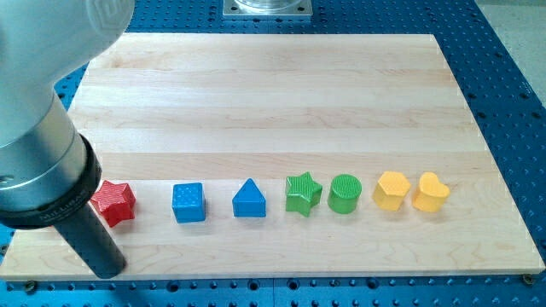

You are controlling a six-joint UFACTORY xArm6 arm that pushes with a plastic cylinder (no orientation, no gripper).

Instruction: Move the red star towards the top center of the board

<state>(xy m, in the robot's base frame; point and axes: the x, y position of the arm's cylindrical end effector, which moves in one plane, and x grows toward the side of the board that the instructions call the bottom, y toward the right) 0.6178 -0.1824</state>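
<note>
The red star point(116, 203) lies at the view's lower left on the wooden board point(273, 94), partly hidden on its left by my arm. My dark rod comes down from the big grey arm at the view's left. My tip point(106, 269) touches the board near its bottom edge, just below and slightly left of the red star, close to it.
A row of blocks runs rightward from the star: a blue cube point(188, 202), a blue triangle point(249, 199), a green star point(303, 193), a green cylinder point(345, 194), a yellow hexagon point(392, 190) and a yellow heart point(431, 192). A metal mount point(268, 8) sits at the top.
</note>
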